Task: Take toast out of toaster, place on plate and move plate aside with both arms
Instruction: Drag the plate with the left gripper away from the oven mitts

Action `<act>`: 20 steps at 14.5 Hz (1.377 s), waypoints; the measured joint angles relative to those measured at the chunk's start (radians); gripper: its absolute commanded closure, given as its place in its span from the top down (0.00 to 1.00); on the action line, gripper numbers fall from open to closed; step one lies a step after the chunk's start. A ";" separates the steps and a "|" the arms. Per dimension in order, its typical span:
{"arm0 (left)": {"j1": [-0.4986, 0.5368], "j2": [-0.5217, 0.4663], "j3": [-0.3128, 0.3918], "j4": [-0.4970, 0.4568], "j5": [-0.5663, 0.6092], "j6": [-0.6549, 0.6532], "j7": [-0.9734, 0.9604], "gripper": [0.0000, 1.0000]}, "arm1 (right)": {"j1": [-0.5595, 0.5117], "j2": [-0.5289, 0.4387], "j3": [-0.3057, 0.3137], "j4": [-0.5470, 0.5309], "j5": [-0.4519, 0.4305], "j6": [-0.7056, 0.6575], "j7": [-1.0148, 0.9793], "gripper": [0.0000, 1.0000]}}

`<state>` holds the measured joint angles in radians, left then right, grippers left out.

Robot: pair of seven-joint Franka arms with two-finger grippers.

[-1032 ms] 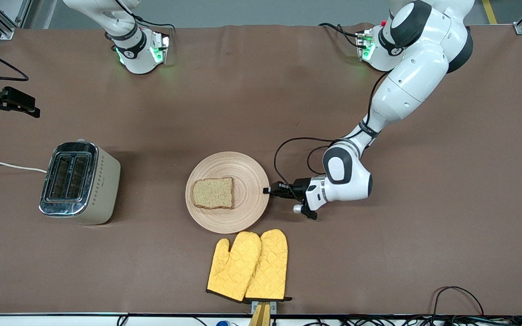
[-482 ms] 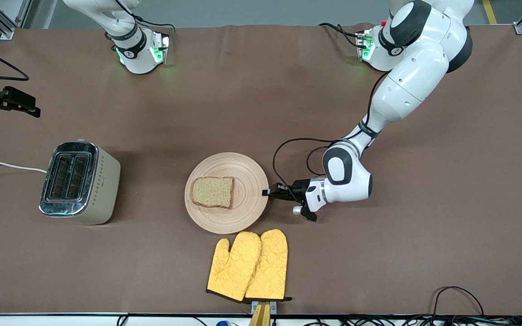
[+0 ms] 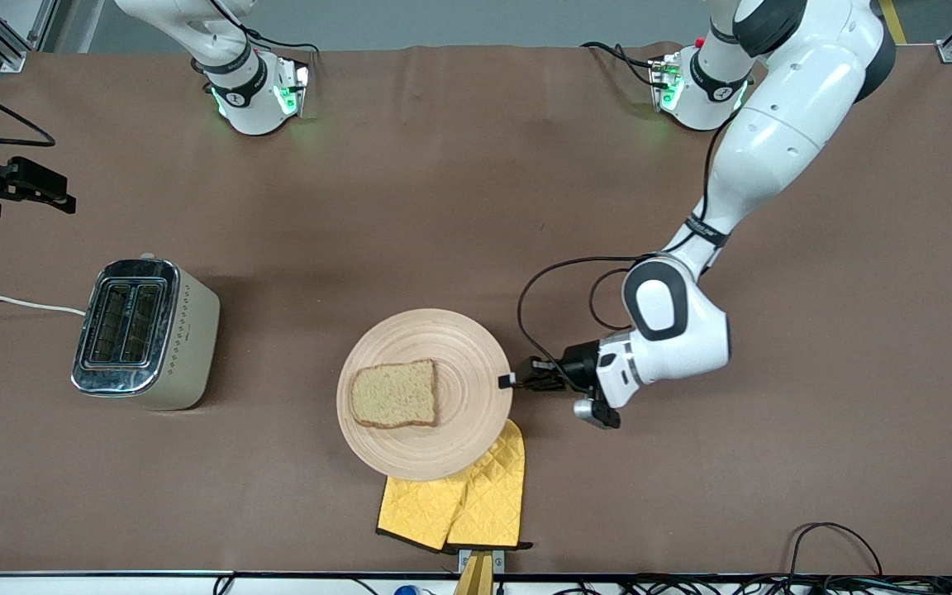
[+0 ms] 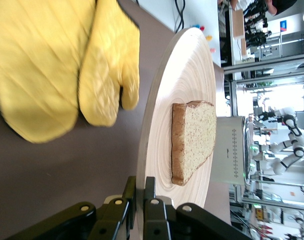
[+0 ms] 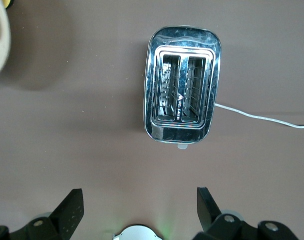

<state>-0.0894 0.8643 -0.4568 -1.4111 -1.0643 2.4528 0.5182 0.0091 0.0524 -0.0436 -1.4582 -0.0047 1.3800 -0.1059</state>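
No brand name or lettering could be read anywhere; the cream-sided, chrome-topped two-slot toaster (image 3: 144, 334) carried only a column of small diamond marks and a tiny logo too small to make out.

The round light-beige wooden plate with ring grain (image 3: 425, 393) sat toward the left arm's end of the table from the toaster, and a little nearer to the front camera. On it lay the square slice of brown speckled wholegrain toast (image 3: 394, 394), on the half of the plate toward the toaster. The left gripper (image 3: 512, 381) was pinched tight on the plate's rim at the edge away from the toaster — in the left wrist view its black fingers (image 4: 151, 207) pressed together on the thin wooden edge. The plate covered the upper part of the pair of yellow quilted oven mitts (image 3: 461, 502), so their fingertips were hidden.

The right arm waited, its gripper (image 5: 137, 210) spread wide above the toaster, which showed both slots empty. In the front view that gripper (image 3: 13, 186) was cut off at the frame's edge. The toaster's white cord (image 3: 9, 302) ran out of frame.
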 measured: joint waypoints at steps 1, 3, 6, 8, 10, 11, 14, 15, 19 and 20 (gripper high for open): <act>0.031 -0.008 0.001 0.000 0.034 -0.031 -0.006 0.01 | 0.000 0.000 0.001 0.000 0.000 0.000 0.000 1.00; 0.113 -0.015 0.002 0.000 0.098 -0.131 -0.007 0.02 | 0.000 0.000 0.001 0.000 0.000 0.000 0.000 1.00; 0.236 -0.029 0.003 0.000 0.168 -0.283 0.011 0.01 | 0.000 0.000 0.001 0.001 0.000 -0.001 0.000 1.00; 0.324 -0.029 0.005 -0.005 0.208 -0.385 0.086 0.01 | 0.000 0.000 0.001 0.001 0.000 -0.002 0.000 1.00; 0.407 -0.021 0.008 -0.019 0.217 -0.464 0.162 0.01 | 0.000 0.000 0.001 0.001 0.000 -0.002 0.000 1.00; 0.450 -0.013 0.010 -0.024 0.220 -0.506 0.187 0.01 | 0.000 0.000 0.001 0.001 0.000 -0.002 0.000 1.00; 0.547 0.003 0.021 -0.027 0.302 -0.567 0.208 0.01 | 0.000 0.000 0.001 0.001 0.000 -0.003 0.000 1.00; 0.572 0.005 0.024 -0.027 0.332 -0.569 0.208 0.01 | 0.000 0.000 0.001 0.001 0.000 -0.003 0.000 1.00; 0.639 0.011 0.068 -0.027 0.357 -0.585 0.208 0.01 | 0.000 0.000 0.001 0.001 0.000 -0.003 0.000 1.00; 0.654 0.012 0.085 -0.027 0.357 -0.602 0.208 0.01 | 0.000 0.000 0.001 0.001 0.000 -0.003 0.000 1.00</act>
<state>0.5643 0.8759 -0.3719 -1.4380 -0.7070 1.8503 0.7259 0.0091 0.0524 -0.0429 -1.4571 -0.0047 1.3765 -0.1059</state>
